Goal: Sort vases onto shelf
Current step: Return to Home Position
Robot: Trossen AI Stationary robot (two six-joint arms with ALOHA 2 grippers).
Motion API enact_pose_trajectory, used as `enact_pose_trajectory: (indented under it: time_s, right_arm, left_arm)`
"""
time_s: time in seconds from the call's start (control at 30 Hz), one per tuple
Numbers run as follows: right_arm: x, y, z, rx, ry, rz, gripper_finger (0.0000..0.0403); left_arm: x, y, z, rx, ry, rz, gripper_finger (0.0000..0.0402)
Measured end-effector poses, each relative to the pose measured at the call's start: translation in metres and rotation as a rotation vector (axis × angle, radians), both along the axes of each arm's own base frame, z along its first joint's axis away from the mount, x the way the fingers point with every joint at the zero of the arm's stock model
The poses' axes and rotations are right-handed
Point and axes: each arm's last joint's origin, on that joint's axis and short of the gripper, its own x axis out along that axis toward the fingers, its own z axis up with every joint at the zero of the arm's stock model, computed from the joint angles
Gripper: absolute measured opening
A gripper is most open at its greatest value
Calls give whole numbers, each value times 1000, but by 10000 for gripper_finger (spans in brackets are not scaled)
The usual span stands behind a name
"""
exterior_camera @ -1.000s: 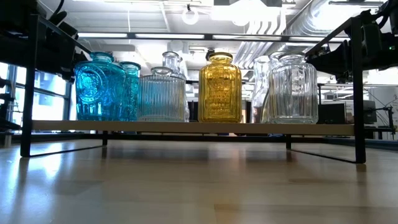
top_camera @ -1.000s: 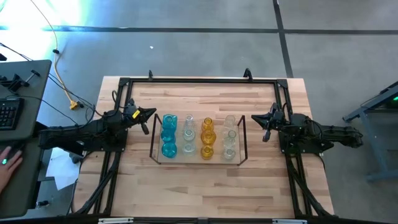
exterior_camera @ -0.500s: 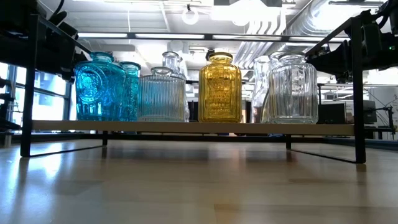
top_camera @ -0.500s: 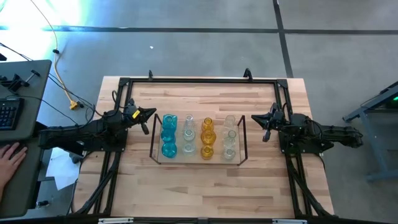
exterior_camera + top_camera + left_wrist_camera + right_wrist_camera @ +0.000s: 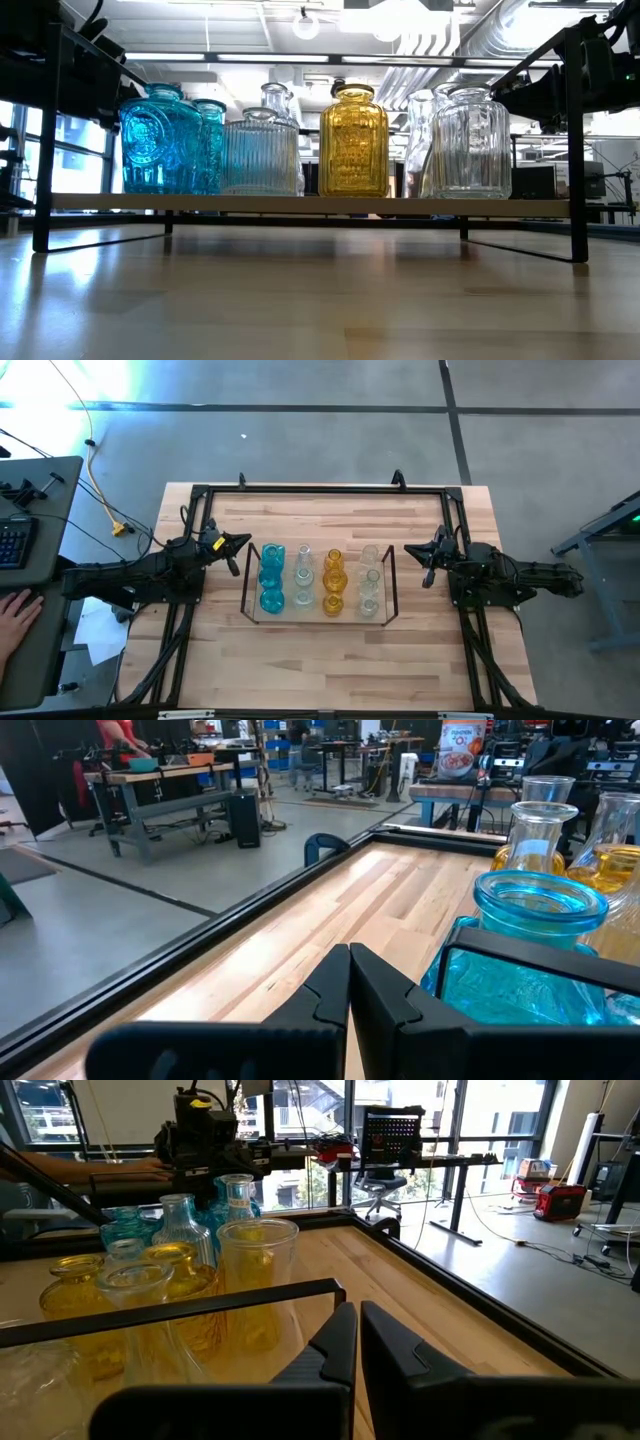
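Observation:
The shelf stands mid-table, its light wood board raised on thin dark legs. Several vases stand upright on it in four rows: blue, pale ribbed, amber and clear. In the low view they are blue, amber and clear. My left gripper hovers left of the shelf's far left corner, shut, with a blue vase behind the shelf's end rail. My right gripper hovers right of the shelf's far right corner, shut, near a clear vase.
A black frame edges the table. A desk with a keyboard stands off the table's left side, and a person's hand rests there. A yellow cable lies on the floor. Bare wood lies between the shelf and the near edge.

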Motion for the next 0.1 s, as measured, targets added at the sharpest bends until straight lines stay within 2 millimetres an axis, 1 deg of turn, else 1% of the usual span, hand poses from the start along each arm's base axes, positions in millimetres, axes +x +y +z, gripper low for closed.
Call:
enact_pose_trajectory:
  time_s: [0.1]
  right_arm:
    - [0,0,0,0,0,0,0]
  left_arm:
    - [0,0,0,0,0,0,0]
